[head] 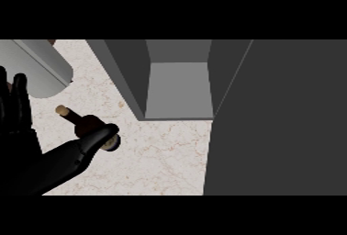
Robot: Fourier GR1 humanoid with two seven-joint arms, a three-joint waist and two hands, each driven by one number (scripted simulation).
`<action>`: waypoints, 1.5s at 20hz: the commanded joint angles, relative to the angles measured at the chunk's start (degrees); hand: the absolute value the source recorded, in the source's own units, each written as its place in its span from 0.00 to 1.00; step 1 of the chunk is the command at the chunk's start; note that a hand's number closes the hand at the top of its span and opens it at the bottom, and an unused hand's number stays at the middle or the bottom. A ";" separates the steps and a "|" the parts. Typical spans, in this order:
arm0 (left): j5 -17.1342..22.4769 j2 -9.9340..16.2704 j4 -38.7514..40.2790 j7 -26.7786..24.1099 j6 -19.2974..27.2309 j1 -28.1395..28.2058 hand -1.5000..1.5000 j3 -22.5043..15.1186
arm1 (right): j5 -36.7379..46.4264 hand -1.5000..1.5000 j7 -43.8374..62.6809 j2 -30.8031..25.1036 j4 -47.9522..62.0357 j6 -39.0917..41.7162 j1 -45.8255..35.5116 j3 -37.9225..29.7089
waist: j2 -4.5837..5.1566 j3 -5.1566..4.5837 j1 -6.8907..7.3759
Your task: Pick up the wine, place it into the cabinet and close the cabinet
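Wine: a dark bottle (85,125) with a tan cork end, lying on the counter (163,156) to the left of the cabinet (177,82), tilted so the cork points up-left, away from the cabinet.
Wine contact: the lower end of the bottle is hidden under a black finger; whether it is lifted off the counter cannot be told.
Left hand: this black hand (64,160) comes in from the lower left edge, left of the cabinet, and reaches to the bottle; one finger lies across the bottle's lower end, and the fingers do not close round it.
Its other fingers show at the left edge, well left of the cabinet, straight and pointing up, touching nothing.
Cabinet: grey, open, its light inner floor visible between two side walls; nothing shows inside.
Door: a broad dark panel (284,119) fills the area right of the cabinet opening.
Cylinder: a grey rounded object (37,69) lies at the upper left, left of the cabinet, beyond the bottle.
Counter: pale marbled stone, showing left of and below the cabinet.
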 commanded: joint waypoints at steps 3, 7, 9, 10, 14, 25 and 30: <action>-10.32 -0.03 -1.73 9.35 4.26 -2.63 0.00 -6.42 | 0.49 0.00 7.71 0.10 -11.19 -3.21 -0.75 2.59 | 0.06 -0.02 0.19; -13.36 -0.03 -2.78 15.67 -0.02 -7.43 0.00 -3.21 | 0.06 0.00 9.04 -1.16 -13.83 -3.66 0.96 2.44 | 0.03 0.00 -0.04; -15.38 -0.02 -4.05 19.24 -0.31 -8.85 0.00 -2.77 | -0.35 0.00 10.65 -1.78 -12.76 -3.82 -1.86 1.08 | 0.03 0.00 0.27; -16.40 -0.02 -5.18 18.27 -0.09 -6.86 0.00 -4.21 | 3.06 0.00 13.30 -0.53 -15.43 -6.28 -2.28 4.91 | -0.17 -0.06 0.27; -18.42 -0.02 -4.27 19.42 -0.10 -9.41 0.00 -1.17 | 2.37 0.00 8.53 -1.86 -13.29 -4.29 1.68 5.25 | -0.05 -0.01 -0.13; -19.48 0.26 -7.32 18.33 -2.81 -5.35 0.00 1.22 | 3.16 0.00 9.37 -2.12 -14.54 -8.01 -1.20 5.17 | -0.01 -0.06 0.21; -15.91 1.87 -9.55 13.52 -1.05 6.16 0.00 -0.74 | 2.32 0.00 4.71 -2.43 -13.09 -7.32 1.95 5.73 | 0.04 -0.07 0.06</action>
